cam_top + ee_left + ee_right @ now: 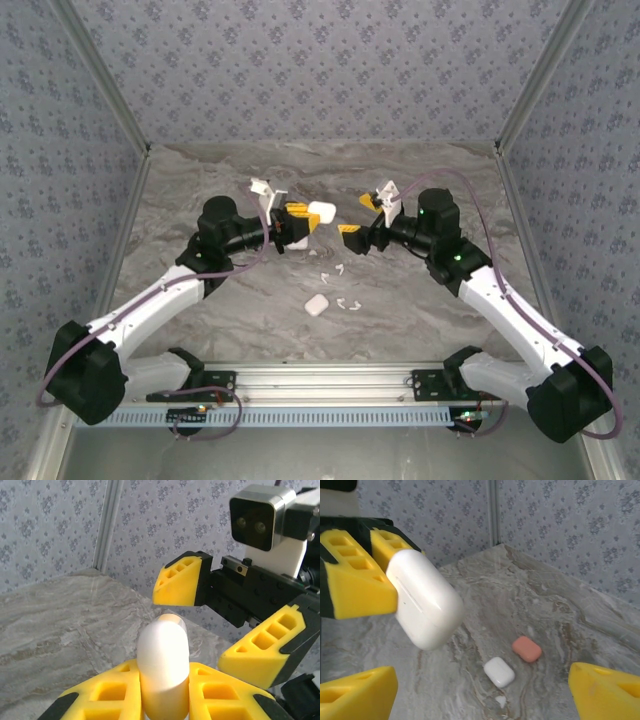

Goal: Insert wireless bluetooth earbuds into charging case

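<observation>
My left gripper (pixel 302 216) is shut on a white charging case (pixel 321 211) and holds it above the table; the case (pixel 163 655) stands upright between the yellow fingers (pixel 107 692) with its lid shut. My right gripper (pixel 360 215) faces it a short way to the right, open and holding nothing. In the right wrist view the held case (pixel 425 600) hangs at upper left, beyond my right gripper (pixel 480 695). Small white earbuds (pixel 338 268) lie loose on the marble, more of them (pixel 348 303) nearer the front, and one (pixel 501 700) shows in the right wrist view.
A second white case (pixel 316 304) lies on the table near the loose earbuds. A coral case (pixel 527 649) lies beside a white case (pixel 499 672). Patterned walls and metal posts close in the table on three sides.
</observation>
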Robot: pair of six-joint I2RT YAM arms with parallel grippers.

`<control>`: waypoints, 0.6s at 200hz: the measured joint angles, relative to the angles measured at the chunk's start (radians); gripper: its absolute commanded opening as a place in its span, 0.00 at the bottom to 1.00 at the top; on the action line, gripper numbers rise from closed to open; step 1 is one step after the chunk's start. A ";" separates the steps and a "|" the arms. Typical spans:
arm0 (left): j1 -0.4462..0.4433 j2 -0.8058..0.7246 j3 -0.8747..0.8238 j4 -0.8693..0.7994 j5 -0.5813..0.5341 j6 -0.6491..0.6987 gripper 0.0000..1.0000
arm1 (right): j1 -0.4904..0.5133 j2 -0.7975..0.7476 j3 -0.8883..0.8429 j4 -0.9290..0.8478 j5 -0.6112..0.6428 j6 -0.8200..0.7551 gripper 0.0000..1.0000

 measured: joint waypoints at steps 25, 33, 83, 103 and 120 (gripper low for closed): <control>-0.003 0.000 0.005 -0.008 0.001 0.063 0.05 | 0.000 0.000 0.003 0.009 -0.007 0.025 0.86; -0.005 0.000 0.006 -0.007 0.001 0.076 0.05 | -0.002 0.000 0.006 0.010 -0.009 0.030 0.85; -0.014 0.000 0.014 -0.019 0.005 0.118 0.03 | -0.003 0.030 0.050 0.021 -0.013 0.051 0.82; -0.018 -0.001 0.016 -0.024 0.005 0.126 0.03 | -0.003 0.046 0.063 0.022 -0.012 0.055 0.80; -0.019 -0.001 0.016 -0.025 0.005 0.132 0.02 | -0.003 0.056 0.071 0.019 -0.012 0.055 0.79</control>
